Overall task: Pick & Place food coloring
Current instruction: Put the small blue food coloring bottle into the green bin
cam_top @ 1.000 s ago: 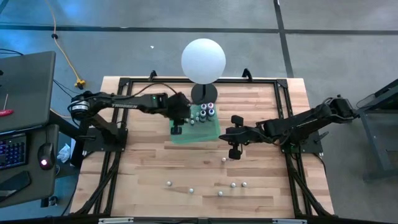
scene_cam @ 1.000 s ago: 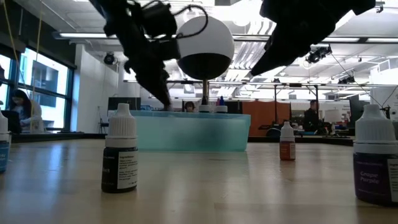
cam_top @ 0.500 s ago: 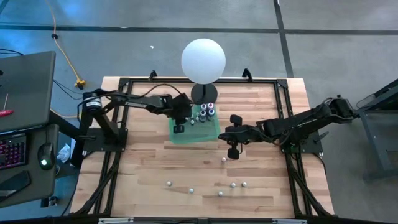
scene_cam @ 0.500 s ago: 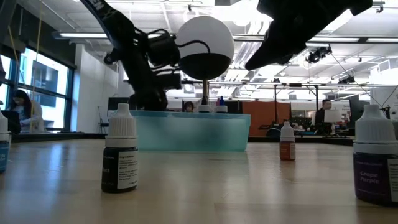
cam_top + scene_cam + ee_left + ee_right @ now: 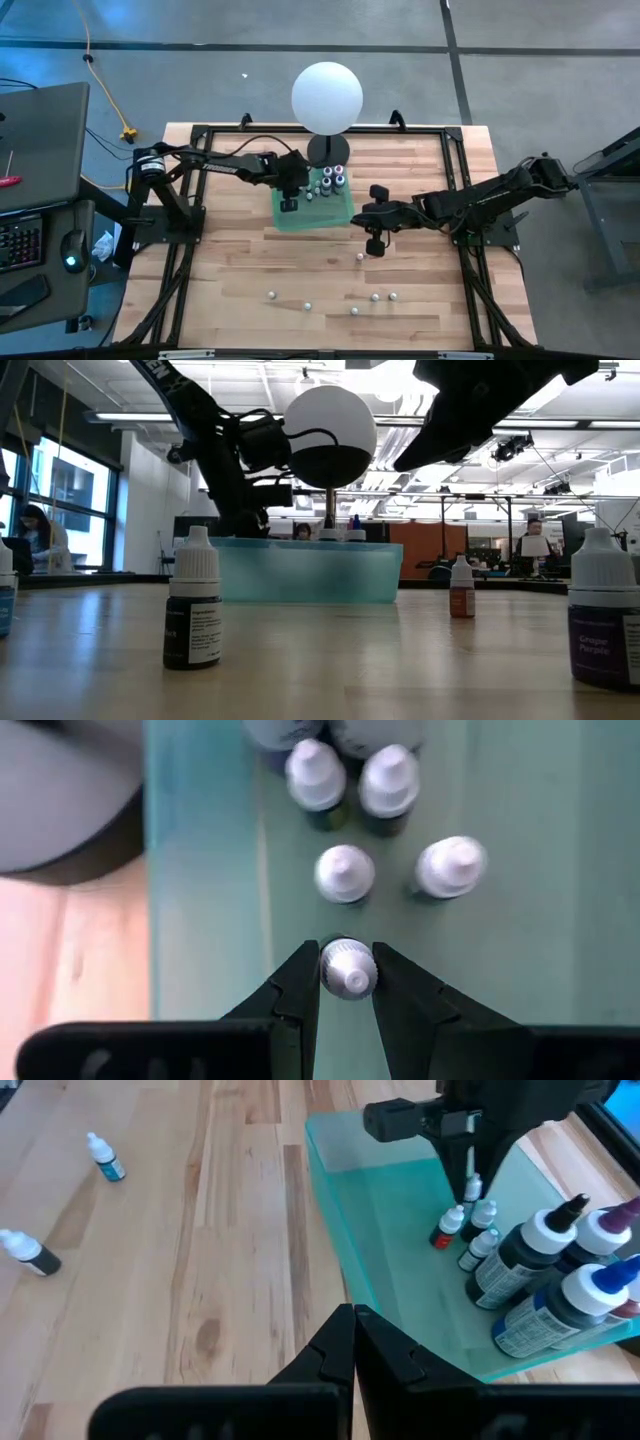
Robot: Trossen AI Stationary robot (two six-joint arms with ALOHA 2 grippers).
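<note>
Left gripper point(image 5: 347, 982) is reaching down into the green tray point(image 5: 335, 217), its two dark fingers point(image 5: 296, 982) pinching the white cap of a small food coloring bottle point(image 5: 347, 967) between them. In the left wrist view four more small white-capped bottles point(image 5: 344, 874) are standing just beyond the held one on the tray floor, two close by and two farther back, and the dark round base of the globe lamp point(image 5: 60, 815) is showing just outside the tray wall. From above, the left gripper point(image 5: 288, 205) is sitting over the tray's left part, with larger bottles point(image 5: 331, 180) grouped at the tray's far edge beside the white globe lamp point(image 5: 327, 97). Right gripper point(image 5: 374, 246) is hovering over the wooden table point(image 5: 240, 260) just to the right of the tray, fingers pressed together and holding nothing; its wrist view is looking across the tray at the left arm's fingers among the small bottles and at the big dark bottles point(image 5: 540, 1250) with white, blue and purple tops. Several loose small bottles point(image 5: 361, 257) are standing scattered on the near part of the table, well apart from the tray. In the low view a dark bottle with a white cap point(image 5: 193, 598) is standing upright in front of the tray point(image 5: 305, 570), an orange one point(image 5: 461, 589) farther right, and a purple-labelled one point(image 5: 604, 622) at the right edge.
</note>
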